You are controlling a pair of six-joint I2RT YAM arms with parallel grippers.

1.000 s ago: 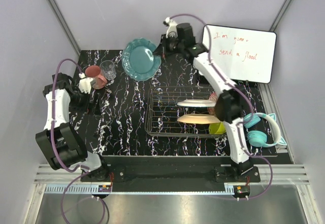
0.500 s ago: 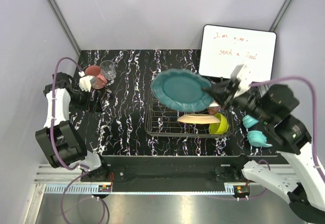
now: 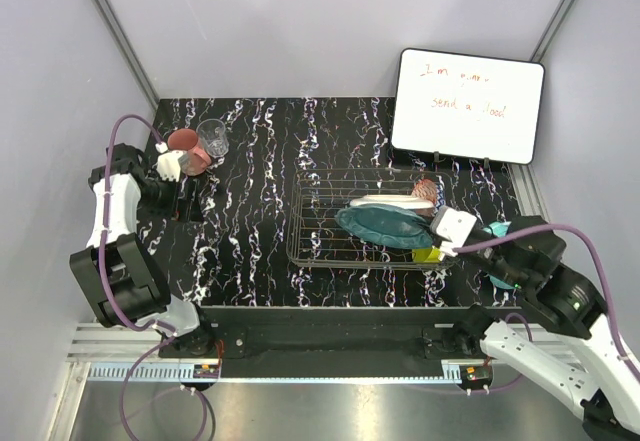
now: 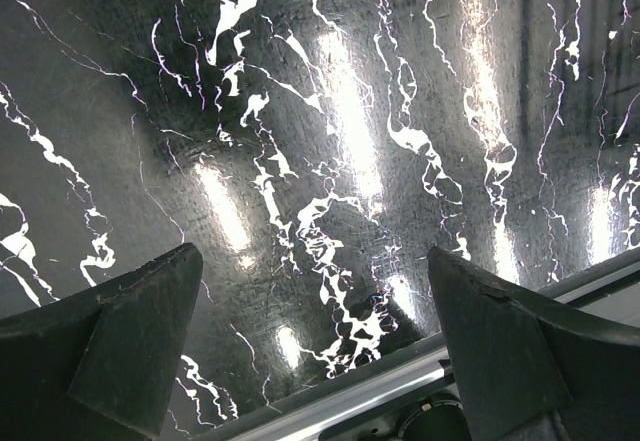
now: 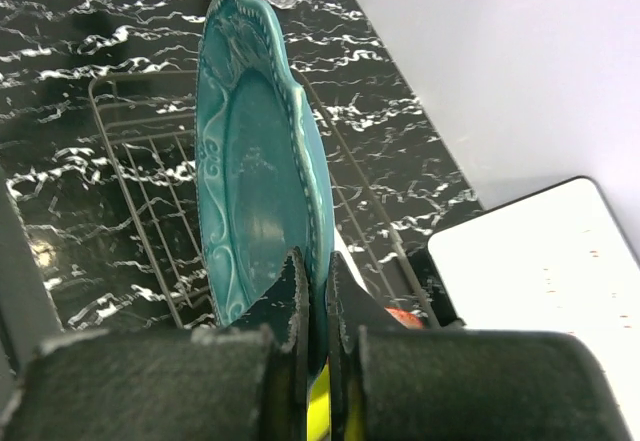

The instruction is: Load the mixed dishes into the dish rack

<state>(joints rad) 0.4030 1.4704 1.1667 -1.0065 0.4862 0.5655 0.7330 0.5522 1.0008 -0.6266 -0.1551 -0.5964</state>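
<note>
My right gripper [image 3: 440,229] is shut on the rim of the teal plate [image 3: 383,225], holding it over the dish rack [image 3: 310,231]. In the right wrist view the teal plate [image 5: 255,161] stands on edge between my fingers [image 5: 296,291], above the rack [image 5: 140,171]. The white plate [image 3: 385,202], the red-white bowl [image 3: 427,190] and the lime-green bowl [image 3: 431,255] sit in the rack; the peach plate is hidden. The pink mug [image 3: 186,147] and clear glass [image 3: 212,136] stand at the back left. My left gripper [image 3: 178,183] is open and empty beside the mug, over bare table [image 4: 320,161].
A whiteboard [image 3: 468,104] with red writing stands at the back right. Teal headphones [image 3: 505,261] lie right of the rack, partly under my right arm. The table's near edge rail [image 4: 380,386] shows in the left wrist view.
My right arm has carried the teal plate from the back of the table to the rack and raised it over the plates there. The left arm has hardly moved.
</note>
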